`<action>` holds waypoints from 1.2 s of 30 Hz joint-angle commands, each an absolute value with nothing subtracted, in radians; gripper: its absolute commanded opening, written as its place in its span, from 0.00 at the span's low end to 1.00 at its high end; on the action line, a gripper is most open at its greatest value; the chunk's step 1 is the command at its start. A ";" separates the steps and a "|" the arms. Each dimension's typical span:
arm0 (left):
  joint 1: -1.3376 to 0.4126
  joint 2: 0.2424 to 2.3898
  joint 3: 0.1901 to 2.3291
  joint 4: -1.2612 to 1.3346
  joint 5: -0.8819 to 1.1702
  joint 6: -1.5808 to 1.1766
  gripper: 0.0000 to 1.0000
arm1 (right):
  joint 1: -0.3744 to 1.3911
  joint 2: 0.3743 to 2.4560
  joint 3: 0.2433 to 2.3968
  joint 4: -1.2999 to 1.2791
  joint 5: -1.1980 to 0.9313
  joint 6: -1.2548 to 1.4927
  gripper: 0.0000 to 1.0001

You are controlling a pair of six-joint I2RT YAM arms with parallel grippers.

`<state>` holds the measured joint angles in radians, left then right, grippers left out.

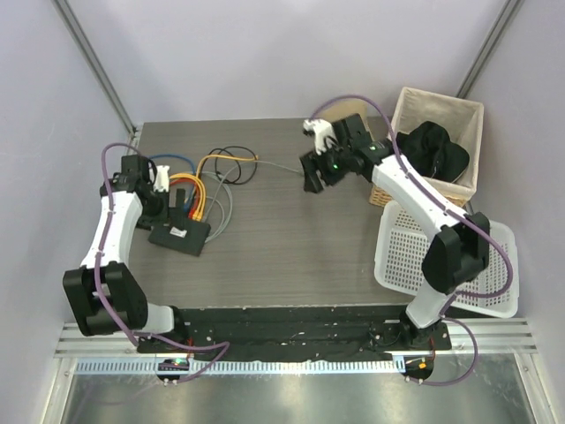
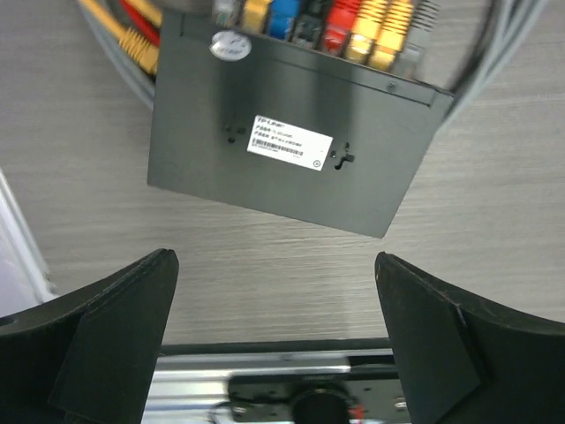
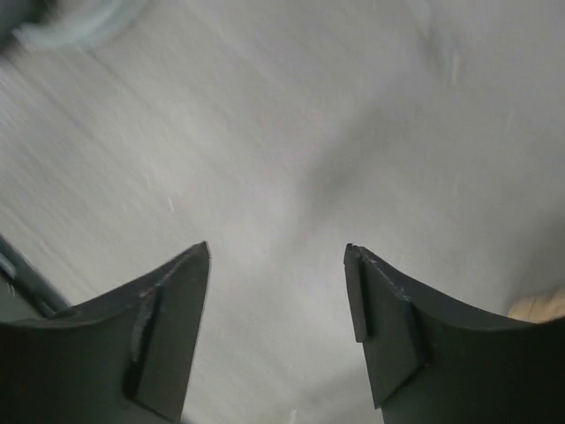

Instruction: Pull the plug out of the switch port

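Our left gripper (image 2: 274,258) gapes empty over the wood table (image 2: 494,230); just beyond lies the switch (image 2: 291,190), white label (image 2: 289,147) up, coloured plugs (image 2: 353,22) seated along its far edge.

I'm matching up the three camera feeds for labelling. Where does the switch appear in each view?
Top external: the switch lies left of centre, about mid-height.
Left wrist: it fills the upper middle, with its ports along the top edge.
Right wrist: not in it.
Shared landmark: the white label on the switch's top, which also shows in the left wrist view.
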<state>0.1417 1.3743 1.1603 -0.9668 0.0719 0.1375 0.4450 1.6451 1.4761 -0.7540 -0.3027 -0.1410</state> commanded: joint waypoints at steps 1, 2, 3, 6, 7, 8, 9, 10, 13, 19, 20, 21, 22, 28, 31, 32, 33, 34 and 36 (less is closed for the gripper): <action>0.190 1.367 1.175 -0.953 0.098 -0.050 1.00 | 0.515 1.790 1.702 -0.644 -0.370 -0.176 0.71; 0.198 1.368 1.169 -0.945 0.100 -0.117 1.00 | 0.521 1.814 1.721 -0.629 -0.380 -0.160 0.72; 0.202 1.368 1.164 -0.921 0.115 -0.141 1.00 | 0.526 1.842 1.755 -0.623 -0.397 -0.147 0.72; 0.216 1.370 1.128 -0.861 0.079 -0.196 1.00 | 0.546 1.966 1.840 -0.611 -0.475 -0.059 0.72; 0.230 1.367 1.114 -0.841 0.072 -0.199 1.00 | 0.554 1.997 1.865 -0.606 -0.497 -0.034 0.71; 0.239 1.370 1.086 -0.801 0.077 -0.195 1.00 | 0.574 2.056 1.891 -0.597 -0.520 -0.012 0.71; 0.251 1.376 1.074 -0.783 0.086 -0.184 1.00 | 0.584 2.084 1.951 -0.598 -0.532 -0.002 0.72; 0.279 1.394 1.053 -0.766 0.100 -0.181 1.00 | 0.598 2.110 1.980 -0.598 -0.540 -0.002 0.72; 0.349 1.446 1.037 -0.715 0.199 -0.190 0.99 | 0.646 2.203 2.078 -0.600 -0.557 -0.002 0.72; 0.411 1.571 1.081 -0.663 0.307 -0.160 1.00 | 0.718 2.298 2.138 -0.612 -0.561 -0.077 0.68; 0.413 1.581 1.088 -0.657 0.322 -0.150 1.00 | 0.718 2.309 2.149 -0.611 -0.566 -0.074 0.68; 0.411 1.603 1.092 -0.655 0.334 -0.140 1.00 | 0.718 2.324 2.155 -0.612 -0.566 -0.068 0.68; 0.413 1.612 1.100 -0.652 0.344 -0.120 0.99 | 0.718 2.330 2.160 -0.615 -0.569 -0.066 0.67; 0.414 1.655 1.101 -0.646 0.353 -0.026 0.96 | 0.726 2.359 2.192 -0.626 -0.591 -0.066 0.67; 0.422 1.669 1.098 -0.646 0.350 0.023 0.96 | 0.729 2.371 2.207 -0.630 -0.598 -0.081 0.67; 0.426 1.675 1.100 -0.644 0.341 0.025 0.96 | 0.730 2.376 2.212 -0.632 -0.609 -0.084 0.67; 0.434 1.681 1.101 -0.641 0.327 0.018 0.96 | 0.732 2.379 2.214 -0.632 -0.611 -0.087 0.67; 0.442 1.690 1.101 -0.635 0.328 0.012 0.96 | 0.733 2.379 2.215 -0.637 -0.612 -0.090 0.67; 0.459 1.695 1.098 -0.623 0.315 -0.030 0.96 | 0.736 2.381 2.214 -0.638 -0.635 -0.103 0.65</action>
